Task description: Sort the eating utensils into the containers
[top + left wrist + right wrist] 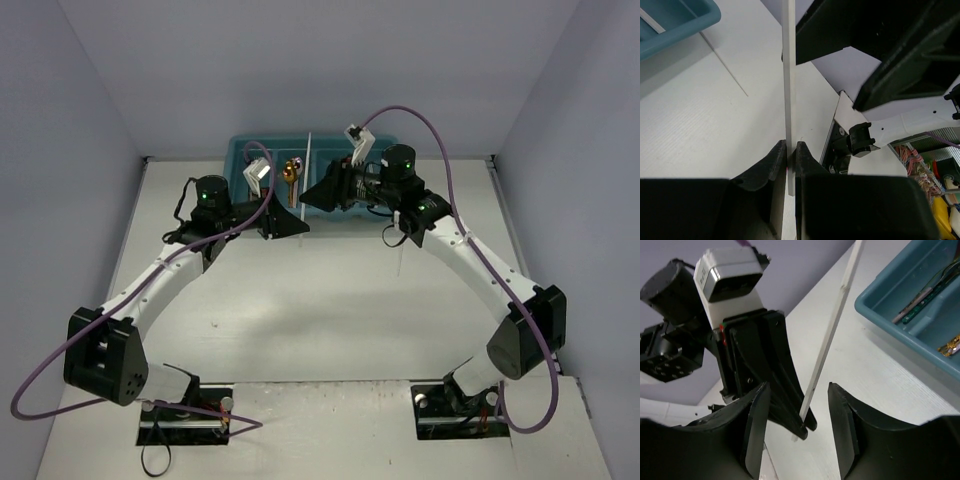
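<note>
Clamping a pale stick (789, 75), the left tool (791, 146) faces the right tool (799, 390), whose jaws stand apart.

The left arm (165, 275) and right arm (470, 255) both stretch out from the near edge of the counter (300, 320) and angle inward until their wrists almost meet. The left pincer (791, 146) is clamped tight on a pale stick (788, 100). The right pincer (796, 388) points toward it, fingers (756, 415) spread wide apart.
</note>
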